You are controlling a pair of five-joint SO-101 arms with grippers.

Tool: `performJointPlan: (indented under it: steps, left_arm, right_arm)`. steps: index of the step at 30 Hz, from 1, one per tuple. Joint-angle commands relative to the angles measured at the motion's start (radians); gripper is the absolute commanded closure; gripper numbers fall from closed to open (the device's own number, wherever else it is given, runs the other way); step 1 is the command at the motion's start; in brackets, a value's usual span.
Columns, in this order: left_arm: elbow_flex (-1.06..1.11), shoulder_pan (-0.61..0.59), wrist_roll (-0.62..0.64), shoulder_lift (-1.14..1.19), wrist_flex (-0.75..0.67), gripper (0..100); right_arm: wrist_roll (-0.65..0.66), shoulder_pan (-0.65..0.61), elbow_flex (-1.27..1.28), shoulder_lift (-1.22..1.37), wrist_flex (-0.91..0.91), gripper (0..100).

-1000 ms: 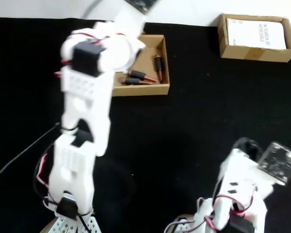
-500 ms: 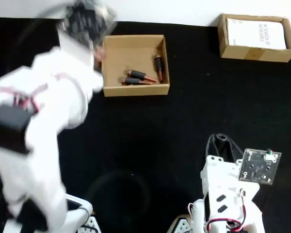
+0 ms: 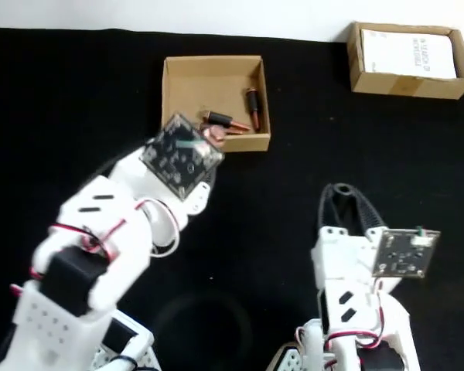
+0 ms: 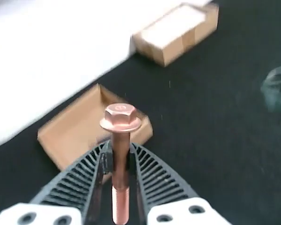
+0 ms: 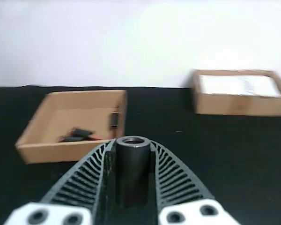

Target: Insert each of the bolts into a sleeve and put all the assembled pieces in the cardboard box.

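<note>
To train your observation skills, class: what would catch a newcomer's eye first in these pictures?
The copper bolt clamped in the left gripper, head pointing outward, stands out first. Next comes the black sleeve gripped in the right gripper. Beyond both lies the open cardboard box with assembled pieces inside.

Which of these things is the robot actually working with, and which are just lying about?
In the job: bolt in the left gripper; sleeve in the right gripper; cardboard box; three assembled pieces inside it.
Lying about: second box with white paper in it.
</note>
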Motion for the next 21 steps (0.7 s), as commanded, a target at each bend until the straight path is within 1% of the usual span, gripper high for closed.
performJointPlan:
  steps: [1,2,4,8,12,15,17,21]
  left_arm:
    - [0.223,0.03,0.012,-0.101,-0.35,99]
    - [0.266,0.03,0.035,-0.114,-0.402,99]
    - [0.309,0.021,0.126,-0.119,-0.46,99]
    - [0.303,0.021,0.339,-0.087,-0.48,99]
    - [0.22,0.025,0.5,-0.01,-0.473,99]
    - [0.124,0.028,0.586,0.068,-0.471,99]
    - [0.065,0.03,0.621,0.122,-0.471,99]
    - [-0.019,0.031,0.631,0.209,-0.471,99]
  right_arm:
    - [0.003,-0.153,-0.001,0.01,-0.024,99.1]
    - [0.003,-0.183,0.008,0.012,-0.024,99.1]
    - [0.003,-0.226,0.038,0.024,-0.024,99.1]
    - [0.008,-0.262,0.061,0.065,-0.033,99.1]
    - [0.008,-0.272,0.104,0.108,-0.133,99.1]
    - [0.008,-0.272,0.122,0.13,-0.208,99.1]
    - [0.008,-0.272,0.133,0.143,-0.24,99.1]
    - [0.008,-0.272,0.147,0.159,-0.268,99.1]
